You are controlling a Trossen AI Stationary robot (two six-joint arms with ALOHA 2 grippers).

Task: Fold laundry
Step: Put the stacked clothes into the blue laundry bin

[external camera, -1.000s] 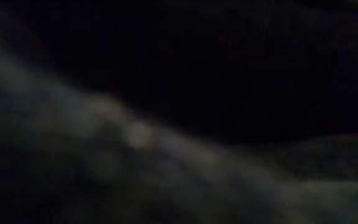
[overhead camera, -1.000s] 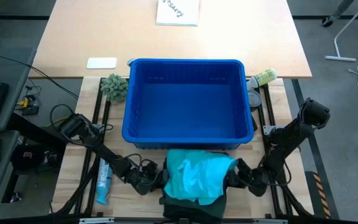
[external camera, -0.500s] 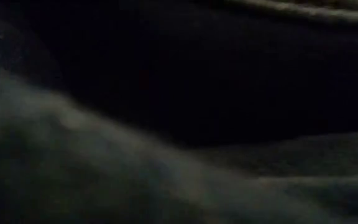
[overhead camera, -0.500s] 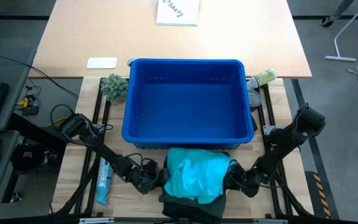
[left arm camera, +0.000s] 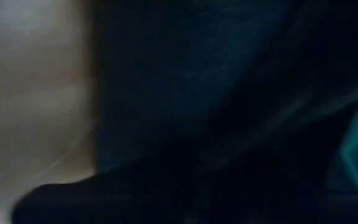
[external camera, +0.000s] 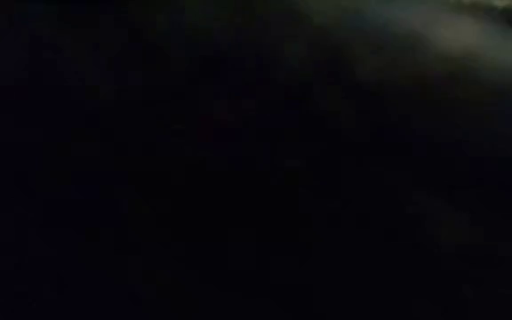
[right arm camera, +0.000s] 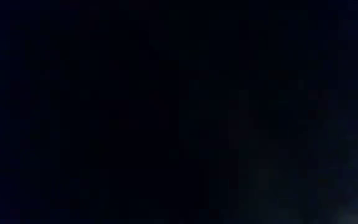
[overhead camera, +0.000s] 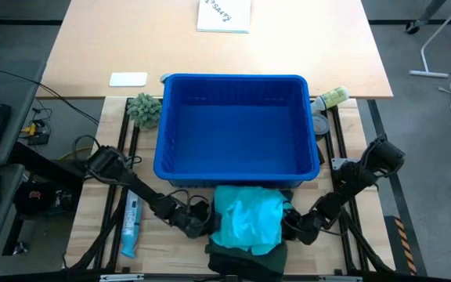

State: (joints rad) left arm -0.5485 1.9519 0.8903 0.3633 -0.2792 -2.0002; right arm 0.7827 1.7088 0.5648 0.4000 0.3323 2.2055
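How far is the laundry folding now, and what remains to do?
Done: nothing looks neatly folded. In hand: the left gripper and right gripper press in on either side of the turquoise shirt, bunched atop a dark green garment. Left: flattening and folding both; the blue bin holds nothing.

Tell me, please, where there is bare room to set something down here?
The blue bin is empty inside. Crowded: the near edge, where both tools, left tool and right tool, flank the turquoise shirt atop the dark green garment.
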